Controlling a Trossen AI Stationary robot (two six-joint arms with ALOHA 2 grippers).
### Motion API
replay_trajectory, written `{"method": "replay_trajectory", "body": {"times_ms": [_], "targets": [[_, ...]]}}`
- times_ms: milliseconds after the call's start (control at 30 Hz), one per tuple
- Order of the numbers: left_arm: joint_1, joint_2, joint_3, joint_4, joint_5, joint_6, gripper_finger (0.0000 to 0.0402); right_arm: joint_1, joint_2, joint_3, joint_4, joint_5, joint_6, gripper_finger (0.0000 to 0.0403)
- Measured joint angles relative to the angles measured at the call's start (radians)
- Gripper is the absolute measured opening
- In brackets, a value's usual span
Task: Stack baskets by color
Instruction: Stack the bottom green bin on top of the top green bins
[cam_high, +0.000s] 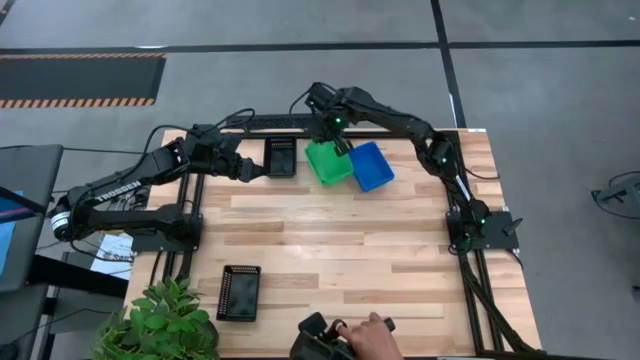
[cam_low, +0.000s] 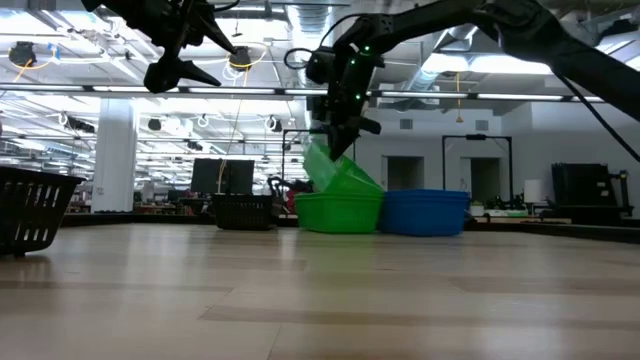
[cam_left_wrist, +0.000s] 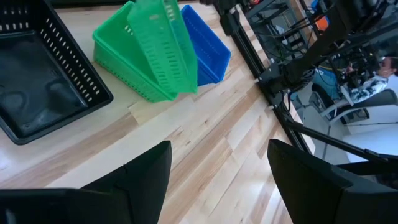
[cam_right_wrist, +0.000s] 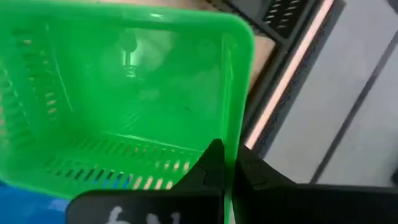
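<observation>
Far on the table, a green basket (cam_low: 340, 213) rests flat beside a blue basket (cam_low: 425, 212). A second green basket (cam_low: 335, 170) tilts over the first, with my right gripper (cam_high: 336, 143) shut on its raised end. One black basket (cam_high: 281, 157) lies left of the green ones, another black basket (cam_high: 239, 292) near the table's near left corner. My left gripper (cam_left_wrist: 217, 180) hovers open above the table's far left, by the far black basket (cam_left_wrist: 37, 81), touching nothing. My right gripper pinches one wall of the tilted green basket (cam_right_wrist: 231, 143) close to a corner, one finger inside the basket (cam_right_wrist: 211, 163) and one outside. The fingers come steeply from above. The held end is raised; the opposite lower end (cam_low: 350, 190) sits in the flat green basket.
A person's hand (cam_high: 375, 335) with a dark device is at the table's near edge. A leafy plant (cam_high: 160, 325) stands at the near left corner. Bare wood fills the table's middle (cam_high: 330, 240). A black rail frame (cam_high: 190, 215) runs along the table's sides.
</observation>
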Motion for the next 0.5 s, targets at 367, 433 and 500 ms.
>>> {"method": "replay_trajectory", "body": {"times_ms": [367,433,500], "targets": [[0.0,0.0,0.0,0.0,0.0,-0.002,0.0256,-0.009,-0.008,0.003,0.005,0.002,-0.027,0.0022],[0.0,0.0,0.0,0.0,0.0,0.002,0.0256,-0.013,-0.008,0.002,0.007,0.002,-0.027,0.0019],[0.0,0.0,0.0,0.0,0.0,0.003,0.0256,-0.014,-0.008,0.003,0.007,0.003,-0.027,0.0018]]}}
